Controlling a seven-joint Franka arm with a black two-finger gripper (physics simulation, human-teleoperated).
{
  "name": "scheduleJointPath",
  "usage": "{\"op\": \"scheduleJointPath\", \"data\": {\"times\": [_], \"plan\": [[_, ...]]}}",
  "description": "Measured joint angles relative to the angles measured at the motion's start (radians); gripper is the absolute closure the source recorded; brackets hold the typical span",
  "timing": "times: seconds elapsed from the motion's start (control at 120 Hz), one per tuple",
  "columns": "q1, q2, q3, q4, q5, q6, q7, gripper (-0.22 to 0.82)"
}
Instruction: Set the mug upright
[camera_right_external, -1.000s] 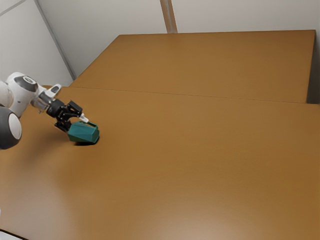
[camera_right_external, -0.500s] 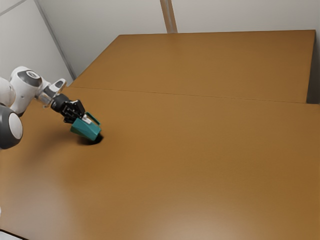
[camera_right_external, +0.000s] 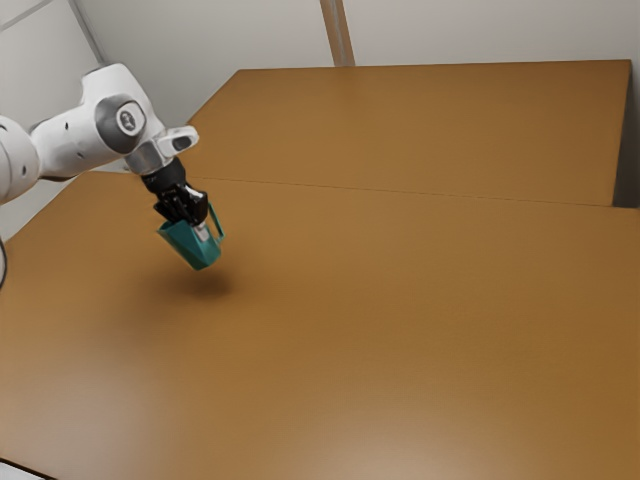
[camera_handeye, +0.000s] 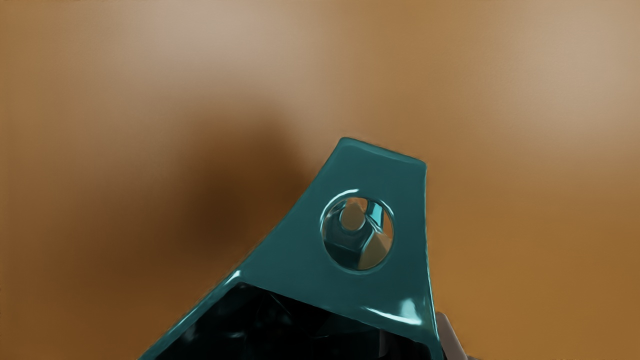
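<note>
- Up off the table (camera_right_external: 400, 330), the teal mug (camera_right_external: 191, 246) is hanging from the gripper (camera_right_external: 203, 231), with a shadow (camera_right_external: 205, 286) on the wood below it.
- Fingers (camera_handeye: 451, 341) look clamped on the mug's wall, one outside and I'm pretty sure the other inside the mouth.
- Long axis is the thing to watch imo: it leans, narrow base down toward the exterior view's right, wide mouth up toward the left, by the hand.
- So base is beyond the fingertips, mouth's on the hand side. I'd level the base before lowering.
- Set down at that lean, it'd land on a bottom edge and could tip.
</note>
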Motion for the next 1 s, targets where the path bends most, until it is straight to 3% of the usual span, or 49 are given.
{"op": "scheduleJointPath", "data": {"times": [0.192,0.417,0.767,1.0], "plan": [[-0.043,-0.149,-0.069,-0.197,0.131,0.159,-0.170,0.78],[-0.065,-0.208,-0.134,-0.309,0.162,0.250,-0.366,0.78],[-0.162,-0.167,-0.149,-0.364,0.168,0.302,-0.598,0.78],[-0.035,-0.112,-0.148,-0.362,0.169,0.325,-0.697,0.78]]}}
